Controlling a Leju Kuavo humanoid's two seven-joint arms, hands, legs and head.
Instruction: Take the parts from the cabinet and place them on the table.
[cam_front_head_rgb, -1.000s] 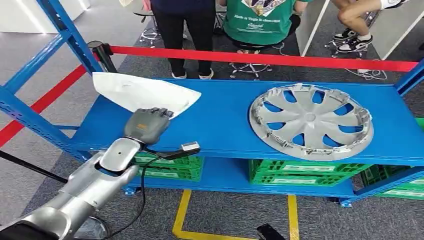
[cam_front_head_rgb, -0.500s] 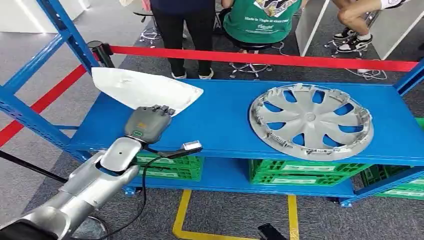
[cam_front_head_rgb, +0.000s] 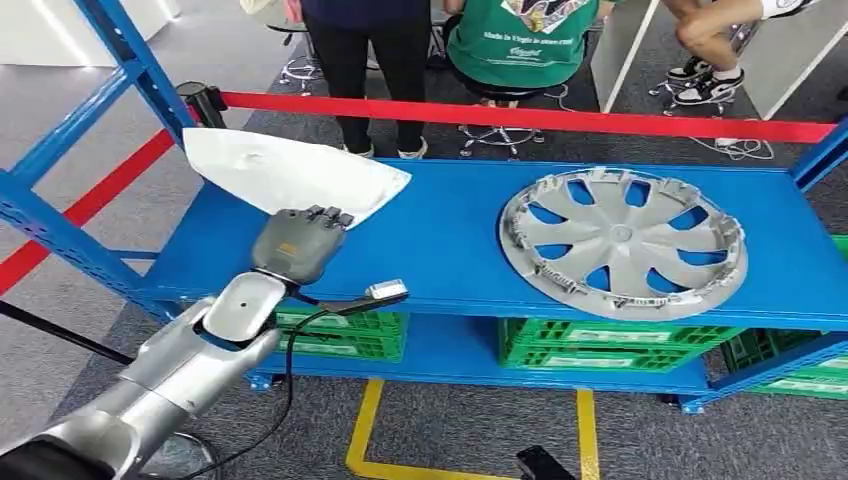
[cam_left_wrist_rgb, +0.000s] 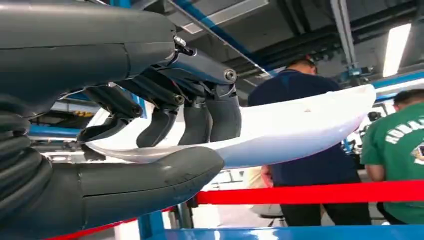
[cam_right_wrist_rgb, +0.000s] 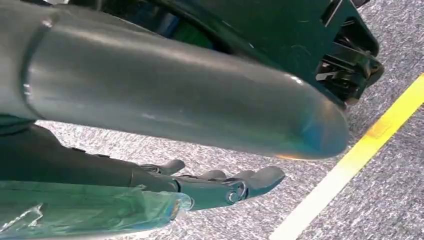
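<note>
A white curved panel part (cam_front_head_rgb: 290, 172) hangs over the left end of the blue shelf (cam_front_head_rgb: 450, 250), its far end tilted up off the surface. My left hand (cam_front_head_rgb: 295, 245) grips its near edge. In the left wrist view the thumb lies under the white part (cam_left_wrist_rgb: 300, 130) and the dark fingers (cam_left_wrist_rgb: 210, 117) press on top. A silver wheel cover (cam_front_head_rgb: 622, 242) lies flat on the right half of the shelf. My right hand (cam_right_wrist_rgb: 215, 180) hangs over the grey floor with its fingers stretched out and nothing in it.
Blue rack uprights (cam_front_head_rgb: 125, 60) stand at the left. A red barrier tape (cam_front_head_rgb: 520, 117) runs behind the shelf, with people (cam_front_head_rgb: 515, 45) beyond it. Green crates (cam_front_head_rgb: 610, 355) sit on the lower shelf. Yellow floor tape (cam_front_head_rgb: 365, 420) lies below.
My left hand has raised the white part a little and carried it slightly forward and to the right. The wheel cover has not moved.
</note>
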